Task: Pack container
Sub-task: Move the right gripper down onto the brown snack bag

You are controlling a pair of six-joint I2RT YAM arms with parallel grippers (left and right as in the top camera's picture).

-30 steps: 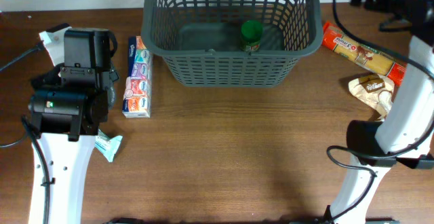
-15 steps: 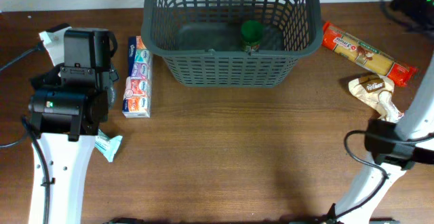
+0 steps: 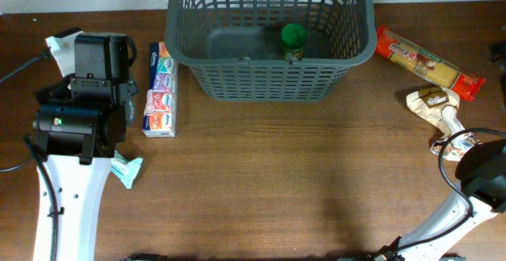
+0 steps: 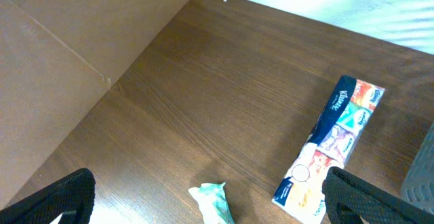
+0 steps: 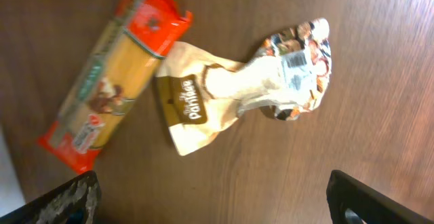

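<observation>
container (image 3: 269,83), the dark grey basket, sits at 12 o'clock on the surface (image 3: 277,182), with a green-capped jar (image 3: 293,38) inside it. at 9 o'clock the left claw (image 4: 203,187) hangs with its fingers spread wide above a tissue pack (image 4: 330,141) and a teal wrapper (image 4: 213,203). at 3 o'clock the right claw (image 5: 210,197) is likewise spread apart over a spaghetti packet (image 5: 112,81) and a cream pouch (image 5: 237,91) lying just beside each other.

Spaghetti packet (image 5: 112,78) lies beside a crumpled pouch (image 5: 237,91).
</observation>
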